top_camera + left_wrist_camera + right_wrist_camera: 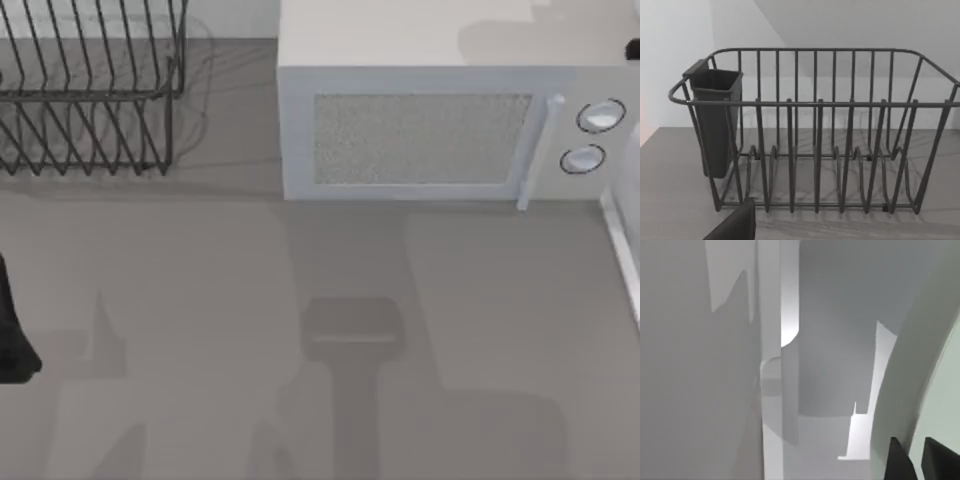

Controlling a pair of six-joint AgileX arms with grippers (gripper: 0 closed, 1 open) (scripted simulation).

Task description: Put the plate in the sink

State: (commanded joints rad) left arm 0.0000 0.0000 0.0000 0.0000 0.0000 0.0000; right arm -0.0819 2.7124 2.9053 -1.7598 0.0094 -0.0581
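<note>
Dark wire rack [90, 90], glossy mint plate [940, 390], smooth white microwave [450, 130], matt grey table [200, 300]

Kitchen counter (rendered), microwave [440, 130], wire dish rack [90, 90]

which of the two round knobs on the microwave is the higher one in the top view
The larger knob, at the microwave's right end by its handle. It sits farther up and slightly farther right than the smaller knob directly beneath it.
</note>
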